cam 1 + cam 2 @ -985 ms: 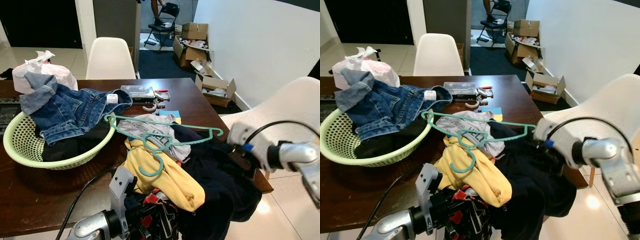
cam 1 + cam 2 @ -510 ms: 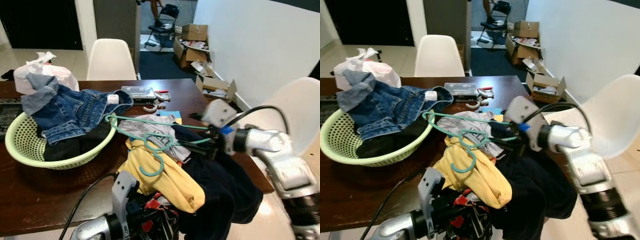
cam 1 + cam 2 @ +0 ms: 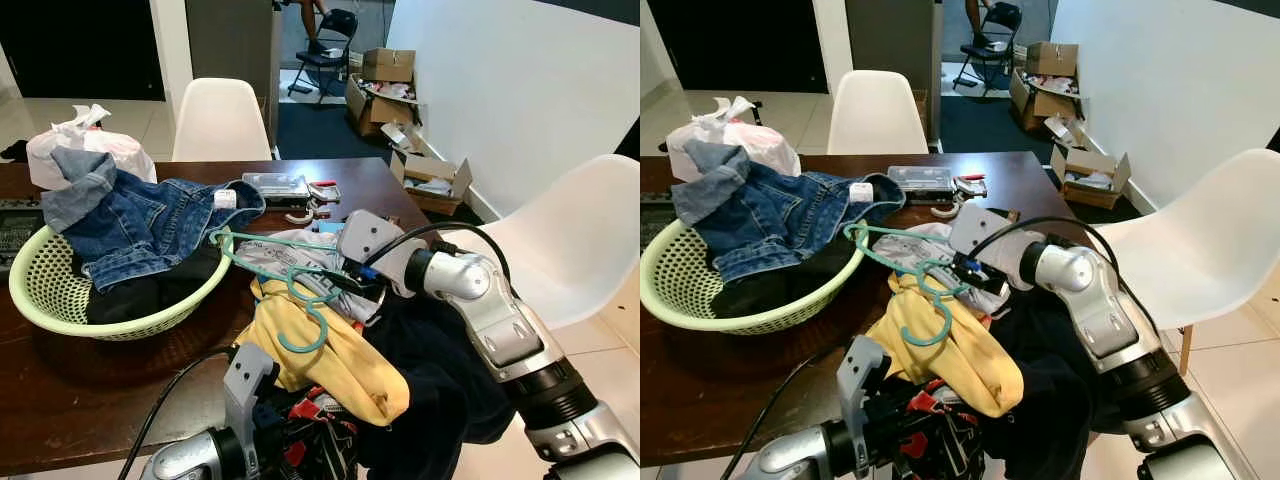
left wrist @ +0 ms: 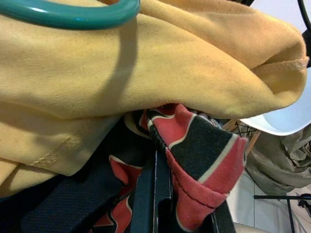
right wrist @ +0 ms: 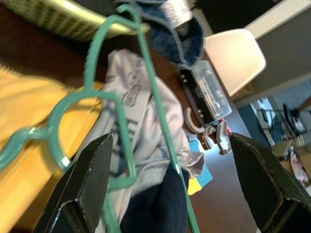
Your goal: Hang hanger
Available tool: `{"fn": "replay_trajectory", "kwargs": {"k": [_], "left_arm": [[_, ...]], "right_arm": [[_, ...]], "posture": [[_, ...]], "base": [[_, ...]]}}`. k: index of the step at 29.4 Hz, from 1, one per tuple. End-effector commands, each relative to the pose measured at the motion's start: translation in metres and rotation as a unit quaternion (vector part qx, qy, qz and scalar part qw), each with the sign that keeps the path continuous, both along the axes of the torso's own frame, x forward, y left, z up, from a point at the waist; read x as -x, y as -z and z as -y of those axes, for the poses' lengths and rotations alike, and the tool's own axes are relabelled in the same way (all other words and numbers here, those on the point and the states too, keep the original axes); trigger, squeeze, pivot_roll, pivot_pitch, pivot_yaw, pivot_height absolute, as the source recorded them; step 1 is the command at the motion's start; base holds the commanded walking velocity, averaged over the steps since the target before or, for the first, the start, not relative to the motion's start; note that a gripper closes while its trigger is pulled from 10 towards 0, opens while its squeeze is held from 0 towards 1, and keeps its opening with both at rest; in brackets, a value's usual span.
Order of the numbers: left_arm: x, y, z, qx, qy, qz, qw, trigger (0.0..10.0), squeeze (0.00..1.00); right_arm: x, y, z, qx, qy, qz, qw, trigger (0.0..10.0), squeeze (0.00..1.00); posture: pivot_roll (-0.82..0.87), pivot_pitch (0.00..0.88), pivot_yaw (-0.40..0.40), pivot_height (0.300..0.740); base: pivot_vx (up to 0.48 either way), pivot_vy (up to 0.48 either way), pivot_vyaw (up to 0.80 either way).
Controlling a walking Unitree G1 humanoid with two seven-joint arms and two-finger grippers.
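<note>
- Hanger point(image 3: 300, 285): teal plastic, lying flat on top of the heap of clothes on the dark wooden table point(image 3: 60, 385), its hook curling over the yellow garment point(image 3: 335, 355) toward the robot.
- Its long bar crosses a grey printed shirt point(image 3: 940, 255), which lies between the yellow garment and the far part of the table.
- Right gripper point(image 5: 167, 167) is over the hanger's right half, its two black fingers point(image 5: 87, 182) spread wide apart with the teal bar running between them; the fingers are released and grasp nothing.
- Right arm reaches in from the robot's right, across a dark navy garment point(image 3: 450, 380) that drapes over the table's near right corner.
- Left gripper point(image 4: 155, 204) is low at the near edge of the pile, pushed against a red-and-black patterned cloth point(image 4: 199, 160) under the yellow garment; I cannot tell whether its fingers are clenched or apart.
- Pale green laundry basket point(image 3: 40, 300) stands on the table's left side, just beside the hanger's left tip, with a denim jacket point(image 3: 140, 225) spilling over its rim.
- White plastic bag point(image 3: 75, 145) sits behind the basket.
- Clear flat box point(image 3: 275, 183) and small red-handled items lie farther back on the table.
- White chairs: one point(image 3: 220, 115) behind the table, another point(image 3: 575, 235) at the right.
- Cardboard boxes point(image 3: 385, 85) line the wall farther back.
</note>
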State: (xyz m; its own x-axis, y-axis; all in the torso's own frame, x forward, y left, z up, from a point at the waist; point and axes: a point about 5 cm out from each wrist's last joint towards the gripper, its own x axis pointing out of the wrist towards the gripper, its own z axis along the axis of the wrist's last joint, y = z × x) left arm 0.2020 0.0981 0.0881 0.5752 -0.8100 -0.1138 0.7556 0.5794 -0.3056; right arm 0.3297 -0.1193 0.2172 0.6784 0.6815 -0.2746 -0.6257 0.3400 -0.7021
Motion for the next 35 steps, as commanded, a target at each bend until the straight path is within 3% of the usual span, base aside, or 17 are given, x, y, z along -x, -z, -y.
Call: {"fn": "replay_trajectory", "kwargs": {"k": [1, 7, 14, 35], "left_arm": [[0.001, -0.003, 0.002, 0.009, 0.004, 0.008, 1.000, 10.0, 0.00], [0.001, -0.003, 0.001, 0.010, 0.003, 0.010, 1.000, 10.0, 0.00], [0.000, -0.003, 0.001, 0.010, 0.003, 0.011, 1.000, 10.0, 0.00], [0.002, -0.004, 0.002, 0.012, 0.004, 0.011, 1.000, 10.0, 0.00]], "right_arm": [[0.000, 0.006, 0.000, 0.017, -0.008, -0.008, 1.000, 10.0, 0.00], [0.009, 0.015, 0.005, 0.058, -0.058, -0.053, 0.995, 10.0, 0.00], [0.010, 0.018, 0.006, 0.073, -0.067, -0.061, 0.993, 10.0, 0.00], [-0.006, 0.029, -0.008, 0.096, -0.038, -0.001, 0.995, 10.0, 0.00]], "posture": [[0.11, 0.000, -0.094, 0.740], [0.11, 0.000, -0.096, 0.740], [0.12, 0.000, -0.098, 0.740], [0.12, 0.000, -0.103, 0.740]], "base": [[0.000, 0.000, 0.00], [0.000, 0.000, 0.00], [0.000, 0.000, 0.00], [0.000, 0.000, 0.00]]}}
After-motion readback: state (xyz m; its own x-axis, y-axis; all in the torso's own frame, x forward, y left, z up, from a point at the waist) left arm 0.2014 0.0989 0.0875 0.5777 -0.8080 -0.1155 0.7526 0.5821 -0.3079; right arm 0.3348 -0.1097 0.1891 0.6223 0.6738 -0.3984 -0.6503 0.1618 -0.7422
